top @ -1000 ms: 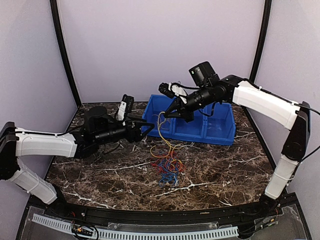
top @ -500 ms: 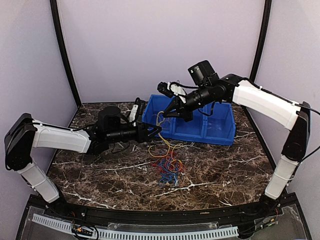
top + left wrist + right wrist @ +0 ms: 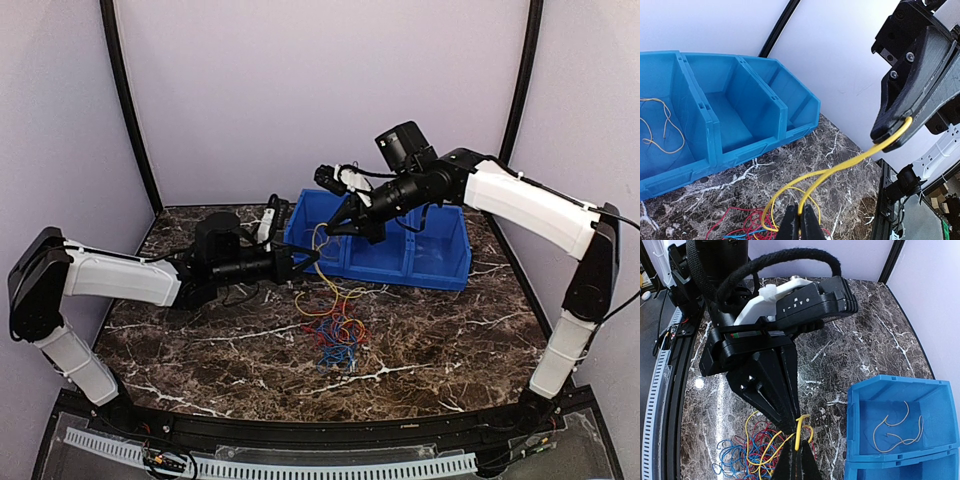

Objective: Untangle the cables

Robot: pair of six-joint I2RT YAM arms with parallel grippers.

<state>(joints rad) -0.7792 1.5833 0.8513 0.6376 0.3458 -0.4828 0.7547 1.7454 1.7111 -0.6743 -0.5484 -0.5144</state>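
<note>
Back wall point(image 3: 320, 90): plain pale lilac panel, evenly lit.
Side walls: left wall point(image 3: 50, 130) and right wall point(image 3: 600, 100), same pale finish, angled in toward the back.
Corner seams: covered by black left post point(image 3: 128, 110) and black right post point(image 3: 520, 80).
Table point(image 3: 450, 340): dark brown marble pattern, white veins, glossy.
Front edge: black curved rail point(image 3: 330, 432); a white slotted strip point(image 3: 300, 467) is mounted below it.
Light: diffuse; a glare patch point(image 3: 699, 383) is seen on the tabletop in the right wrist view.

Cables point(image 3: 752, 222) partly past the left wrist view's bottom edge, blue bin point(image 3: 755, 152) past its left edge
</note>
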